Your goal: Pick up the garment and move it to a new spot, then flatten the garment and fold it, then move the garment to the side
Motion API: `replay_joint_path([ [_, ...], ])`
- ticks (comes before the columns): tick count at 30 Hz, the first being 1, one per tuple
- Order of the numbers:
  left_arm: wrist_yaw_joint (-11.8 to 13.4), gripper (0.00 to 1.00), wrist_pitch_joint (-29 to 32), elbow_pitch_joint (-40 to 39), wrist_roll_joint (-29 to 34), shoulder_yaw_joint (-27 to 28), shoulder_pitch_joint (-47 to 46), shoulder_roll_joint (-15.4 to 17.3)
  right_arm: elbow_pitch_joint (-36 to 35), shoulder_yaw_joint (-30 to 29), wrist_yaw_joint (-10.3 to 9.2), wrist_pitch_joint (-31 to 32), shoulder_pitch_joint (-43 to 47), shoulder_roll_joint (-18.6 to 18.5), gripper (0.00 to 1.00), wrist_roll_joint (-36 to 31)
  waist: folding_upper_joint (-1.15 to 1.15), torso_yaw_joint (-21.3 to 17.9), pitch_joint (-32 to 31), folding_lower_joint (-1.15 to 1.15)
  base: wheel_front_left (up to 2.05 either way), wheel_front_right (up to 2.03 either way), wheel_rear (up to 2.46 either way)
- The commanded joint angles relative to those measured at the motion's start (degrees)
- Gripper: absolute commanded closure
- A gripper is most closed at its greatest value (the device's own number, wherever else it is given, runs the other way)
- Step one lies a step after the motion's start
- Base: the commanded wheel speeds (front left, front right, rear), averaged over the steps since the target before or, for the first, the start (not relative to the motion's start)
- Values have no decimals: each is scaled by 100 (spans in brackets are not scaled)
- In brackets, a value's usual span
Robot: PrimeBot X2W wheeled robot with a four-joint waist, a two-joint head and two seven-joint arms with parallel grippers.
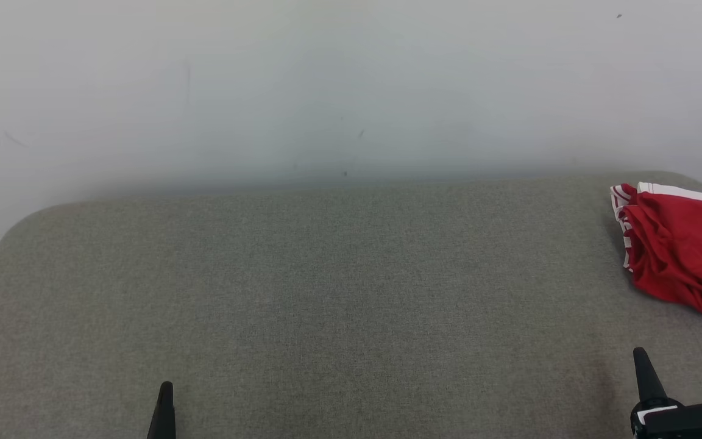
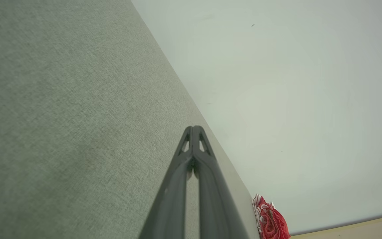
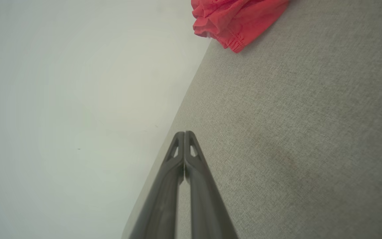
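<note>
Left gripper [image 1: 166,388] is closed on nothing. In the left wrist view [image 2: 193,128] its two dark fingers meet at the tips, with a thin slit lower down. It sits over the near edge of the grey cushion [image 1: 326,292], left of centre, fingers aimed at the cushion's far edge. Only a finger end pokes into the head view; the arm is cut off.

Right gripper [image 1: 639,355] is closed too, with its tips pressed together in its wrist view [image 3: 184,133] and nothing held. It is over the cushion's near edge on the right side, fingers pointing at the far edge and leaning slightly left. A bit of black housing with a white mark shows below it; the rest is out of frame. Neither fingertip touches the cushion.

Garment [image 1: 680,250] is red with white stripes, bunched up at the cushion's far right corner and well apart from both grippers. Its long axis runs diagonally, from the cushion's far edge toward its right side. The white-striped band lies along the far end. A gathered red hem [image 3: 237,44] is at the end closer to the right gripper. Its right part is cut off in the head view, so the full shape is unclear, and the type is hard to call. In the left wrist view it [image 2: 272,222] shows small at the cushion's far edge.

A pale wall [image 1: 326,91] is beyond the cushion's far edge.
</note>
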Motion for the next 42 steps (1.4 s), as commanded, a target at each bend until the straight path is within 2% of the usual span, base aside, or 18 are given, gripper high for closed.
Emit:
replay_joint_path([
  [1, -56, 100, 25, 0, -220, 0, -158, 6, -21, -62, 1, 56, -152, -31, 100, 210, 0, 0, 9, 0, 0, 0, 0],
  [42, -153, 100, 314, 472, -2335, -69, -687, 7, 371, -677, 1, 730, -629, 44, 100, 2314, 0, 1, 206, -1, 0, 0, 0],
])
